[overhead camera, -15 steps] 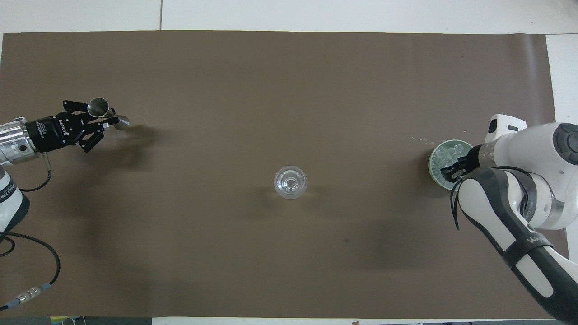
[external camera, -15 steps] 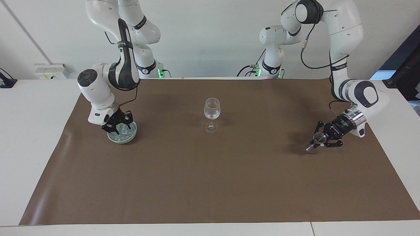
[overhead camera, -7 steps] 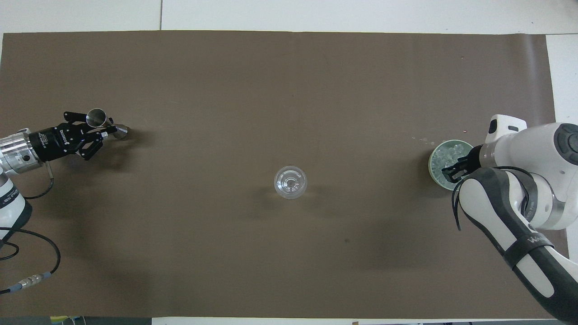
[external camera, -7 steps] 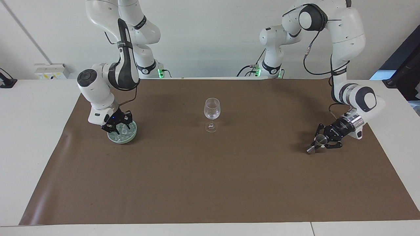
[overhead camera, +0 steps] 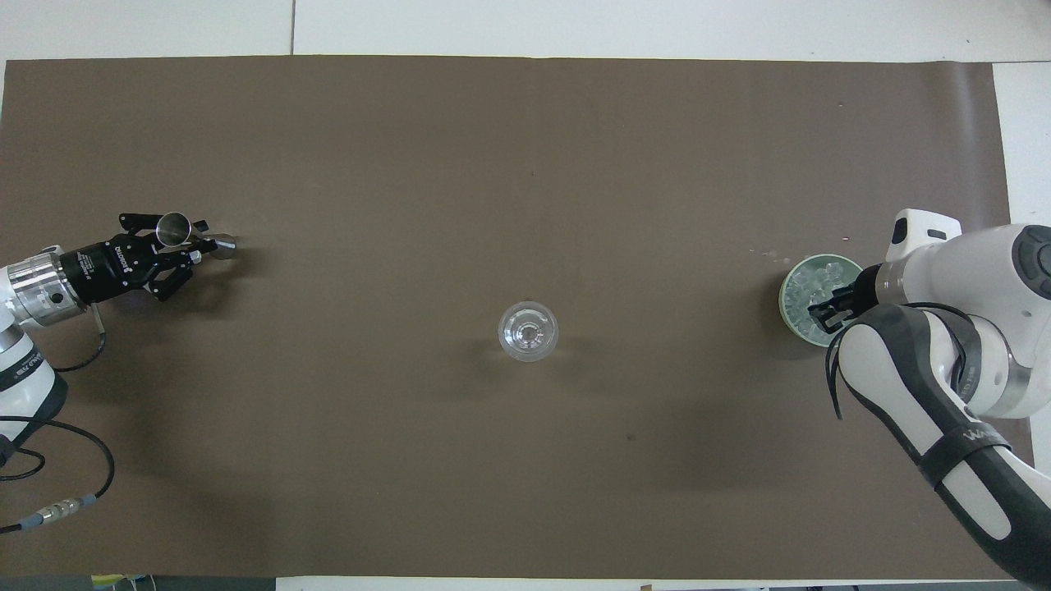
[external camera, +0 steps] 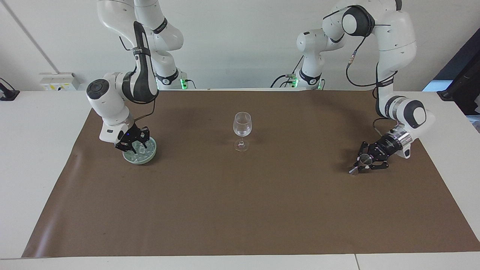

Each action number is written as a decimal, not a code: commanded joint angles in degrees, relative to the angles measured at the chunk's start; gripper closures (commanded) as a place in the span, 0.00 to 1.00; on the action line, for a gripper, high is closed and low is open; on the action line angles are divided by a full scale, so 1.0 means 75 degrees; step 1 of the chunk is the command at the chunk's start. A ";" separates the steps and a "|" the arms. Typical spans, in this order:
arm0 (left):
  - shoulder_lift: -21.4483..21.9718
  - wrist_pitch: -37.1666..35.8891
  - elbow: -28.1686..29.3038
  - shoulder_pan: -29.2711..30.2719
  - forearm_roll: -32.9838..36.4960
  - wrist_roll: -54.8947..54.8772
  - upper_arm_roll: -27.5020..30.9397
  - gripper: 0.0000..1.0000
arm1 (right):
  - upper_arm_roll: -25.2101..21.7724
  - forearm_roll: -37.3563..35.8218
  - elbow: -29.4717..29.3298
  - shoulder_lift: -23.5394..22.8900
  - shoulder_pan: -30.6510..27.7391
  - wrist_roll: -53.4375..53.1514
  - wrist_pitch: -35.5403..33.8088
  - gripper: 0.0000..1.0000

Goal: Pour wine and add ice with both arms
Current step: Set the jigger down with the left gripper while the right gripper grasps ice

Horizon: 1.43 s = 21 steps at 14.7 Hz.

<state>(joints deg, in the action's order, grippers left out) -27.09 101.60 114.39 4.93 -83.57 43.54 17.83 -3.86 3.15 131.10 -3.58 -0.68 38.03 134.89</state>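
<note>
Facing view: the left gripper [external camera: 363, 164] has sunk in the last second, its fingers pinching an upright metal jigger [external camera: 362, 161] whose lower end now meets the mat [external camera: 240, 210]. The right gripper [external camera: 134, 144] stays in the bowl [external camera: 144, 159] among the ice [external camera: 144, 149]; it is about half open; whether it is closing cannot be told.

Overhead view: the glass [overhead camera: 528, 331] stands well apart from both grippers. Judged: the pour looks done and ice is next.

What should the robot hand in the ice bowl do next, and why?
Probably close its fingers on one cube and lift. The right gripper is down in the pale green bowl among the ice, and the wine glass stands mid-table. The left gripper holds a metal jigger low over the mat.
</note>
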 commanded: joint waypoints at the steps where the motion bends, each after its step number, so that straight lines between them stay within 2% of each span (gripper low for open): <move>1: 0.0120 -0.0127 0.0136 0.0069 -0.0131 -0.0436 -0.0021 0.00 | 0.0045 0.0178 0.0134 0.0125 -0.0085 0.0249 -0.0009 0.55; 3: 0.0144 -0.0304 0.0077 0.0197 0.0021 -0.0671 0.0002 0.00 | 0.0045 0.0178 0.0157 0.0125 -0.0085 0.0284 -0.0021 0.56; 6: 0.0226 -0.0257 -0.0309 0.0209 0.1178 -0.1186 0.0061 0.00 | 0.0045 0.0178 0.0157 0.0137 -0.0073 0.0308 -0.0021 0.60; 9: 0.0284 -0.0269 -0.0719 0.0221 0.2140 -0.1889 0.0283 0.00 | 0.0045 0.0178 0.0181 0.0137 -0.0061 0.0308 -0.0021 0.73; 12: 0.0284 -0.0269 -0.1246 0.0431 0.3311 -0.2288 0.0307 0.00 | 0.0045 0.0178 0.0181 0.0137 0.0009 0.0214 -0.0021 0.79; 15: 0.0319 -0.0292 -0.1633 0.0561 0.4167 -0.4393 0.0330 0.00 | 0.0045 0.0178 0.0134 0.0137 0.0009 0.0226 -0.0044 0.89; 17: 0.0506 -0.0222 -0.1879 0.0468 0.5103 -0.5578 0.0330 0.00 | 0.0057 0.0178 -0.0122 0.0149 0.0067 0.0226 -0.0231 0.89; 19: 0.0810 -0.0175 -0.1962 0.0269 0.5737 -0.5641 0.0330 0.00 | 0.0057 0.0166 -0.0811 0.0336 0.0173 0.0168 -0.1315 0.89; 21: 0.1092 -0.0152 -0.2195 -0.0129 0.7092 -0.5641 0.0330 0.00 | 0.0057 0.0166 -0.1643 0.0406 0.0185 0.0016 -0.2523 0.89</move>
<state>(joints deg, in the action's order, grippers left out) -21.66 100.56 99.03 7.02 -38.51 1.97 19.97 -3.50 3.16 124.73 -1.88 0.72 38.06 124.18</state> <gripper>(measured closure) 0.000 0.692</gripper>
